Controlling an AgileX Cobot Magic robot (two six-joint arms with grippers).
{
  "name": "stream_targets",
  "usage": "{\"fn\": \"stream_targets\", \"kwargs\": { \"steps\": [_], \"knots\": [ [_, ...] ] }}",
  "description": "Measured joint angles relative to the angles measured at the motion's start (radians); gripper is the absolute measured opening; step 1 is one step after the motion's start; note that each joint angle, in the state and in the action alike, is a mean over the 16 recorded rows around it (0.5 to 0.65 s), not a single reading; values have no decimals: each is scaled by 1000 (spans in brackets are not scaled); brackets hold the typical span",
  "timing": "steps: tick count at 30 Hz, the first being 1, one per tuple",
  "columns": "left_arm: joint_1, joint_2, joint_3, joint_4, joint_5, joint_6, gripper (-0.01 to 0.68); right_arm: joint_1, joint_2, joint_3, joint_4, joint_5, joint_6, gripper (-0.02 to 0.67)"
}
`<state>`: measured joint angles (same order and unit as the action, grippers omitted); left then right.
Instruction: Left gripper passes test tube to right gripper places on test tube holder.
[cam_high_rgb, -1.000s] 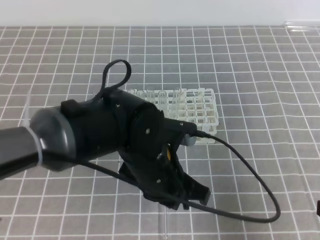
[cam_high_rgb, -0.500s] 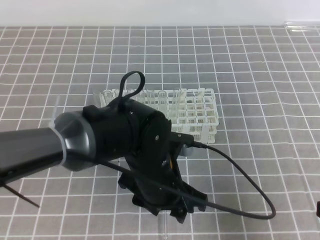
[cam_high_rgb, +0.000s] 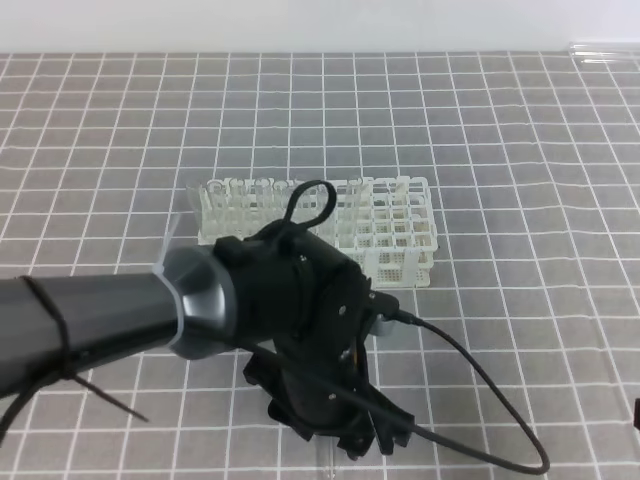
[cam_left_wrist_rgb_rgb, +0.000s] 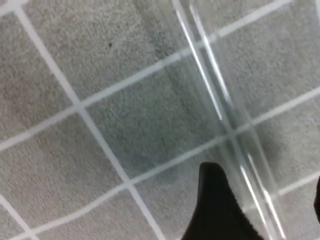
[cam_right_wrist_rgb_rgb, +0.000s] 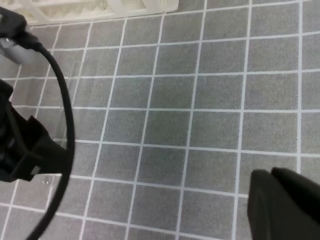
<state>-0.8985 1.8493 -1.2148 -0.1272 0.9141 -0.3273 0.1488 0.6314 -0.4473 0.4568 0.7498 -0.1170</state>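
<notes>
The test tube (cam_left_wrist_rgb_rgb: 227, 107) was seen lying flat on the gridded worktop (cam_high_rgb: 540, 200), directly beneath the left claw (cam_high_rgb: 345, 440), its long axis running from the upper middle of the left wrist view down toward the lower right, so that it passed between the spread jaws and was not yet gripped; one dark finger (cam_left_wrist_rgb_rgb: 217, 205) stood just to the left of the glass, the other barely showing at the right edge. In the high view only a short stub of the tube could be made out below the claw, near the bottom edge. The left claw was held wide, with nothing in it. The right claw (cam_right_wrist_rgb_rgb: 282, 205) was found shut and empty, well apart from the tube (off to the right), so the left arm was judged much the nearer. One tube was counted under the claw, one white test tube holder (cam_high_rgb: 385, 225) behind it, and two claws
</notes>
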Motion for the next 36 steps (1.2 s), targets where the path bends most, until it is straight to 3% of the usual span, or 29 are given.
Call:
{"fn": "stream_targets", "kwargs": {
  "steps": [10,26,36],
  "knots": [
    [-8,37,-2,67,-2,-11,357,0,0,0,0,-8,0,-13],
    [-10,40,-6,125,13,33,89,0,0,0,-1,-10,0,-13],
    [-9,-1,-45,130,44,134,67,0,0,-3,-2,10,0,-13]
  ]
}}
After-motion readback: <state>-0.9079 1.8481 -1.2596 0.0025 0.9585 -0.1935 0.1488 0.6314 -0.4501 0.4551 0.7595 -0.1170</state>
